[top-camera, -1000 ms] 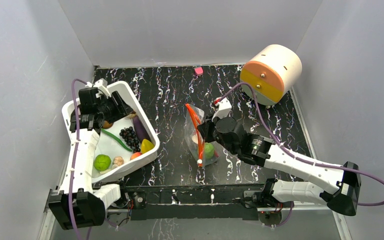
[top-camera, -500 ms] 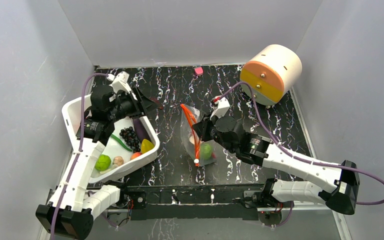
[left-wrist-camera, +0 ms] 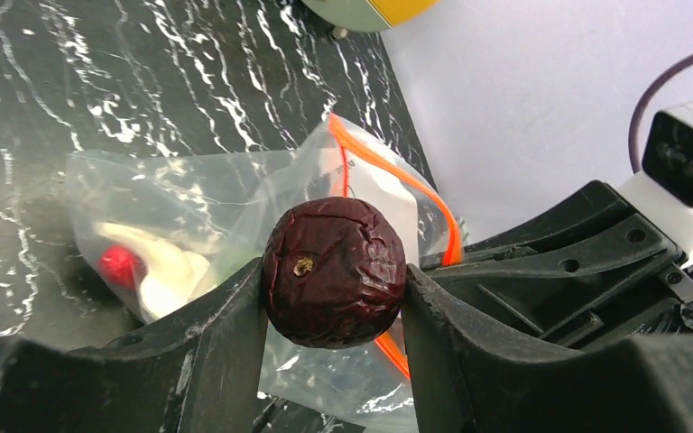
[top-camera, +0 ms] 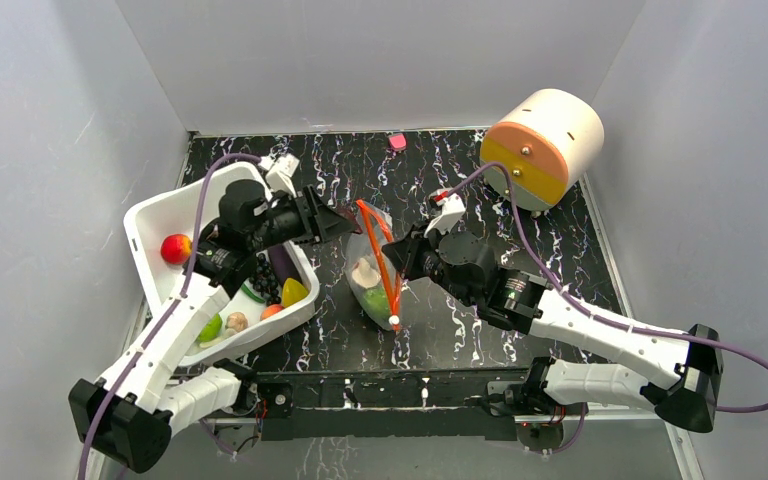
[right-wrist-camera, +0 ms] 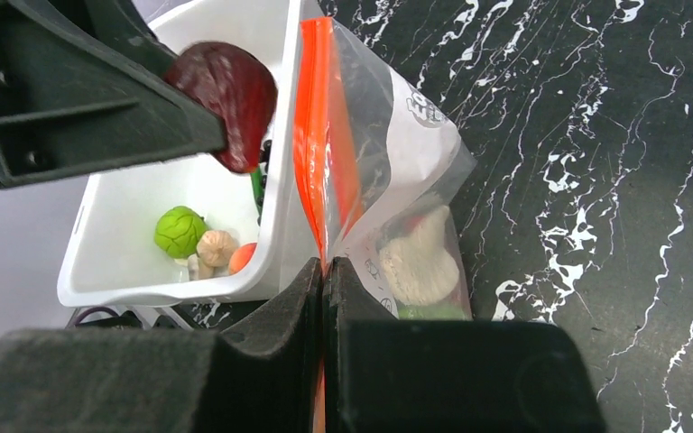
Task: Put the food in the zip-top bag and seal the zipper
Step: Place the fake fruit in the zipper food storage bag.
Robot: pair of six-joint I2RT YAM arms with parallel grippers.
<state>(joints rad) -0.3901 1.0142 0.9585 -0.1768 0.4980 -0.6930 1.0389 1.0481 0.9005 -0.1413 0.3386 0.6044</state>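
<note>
My left gripper (top-camera: 338, 223) is shut on a dark red wrinkled round fruit (left-wrist-camera: 334, 271) and holds it just left of the mouth of the zip-top bag (top-camera: 368, 290). The fruit also shows in the right wrist view (right-wrist-camera: 226, 95). My right gripper (top-camera: 393, 256) is shut on the bag's orange-red zipper (right-wrist-camera: 314, 126) and holds that edge up. The strip's white end piece (top-camera: 393, 321) hangs low. A cream item (right-wrist-camera: 418, 262) and a green fruit (top-camera: 375, 300) lie inside the bag. A red apple (top-camera: 174, 247), a green round fruit (top-camera: 210, 327) and a purple eggplant (top-camera: 282, 268) lie in the white tub.
The white tub (top-camera: 150, 215) stands at the left, a little apart from the bag. It also holds a yellow piece (top-camera: 293, 291) and small pale pieces. A round cream and orange appliance (top-camera: 540, 145) stands at the back right. A small pink object (top-camera: 397, 142) lies by the back wall.
My left arm has swung right from over the tub to the bag's mouth, carrying the dark red fruit. My right gripper has shifted the bag a little left, still holding the zipper.
</note>
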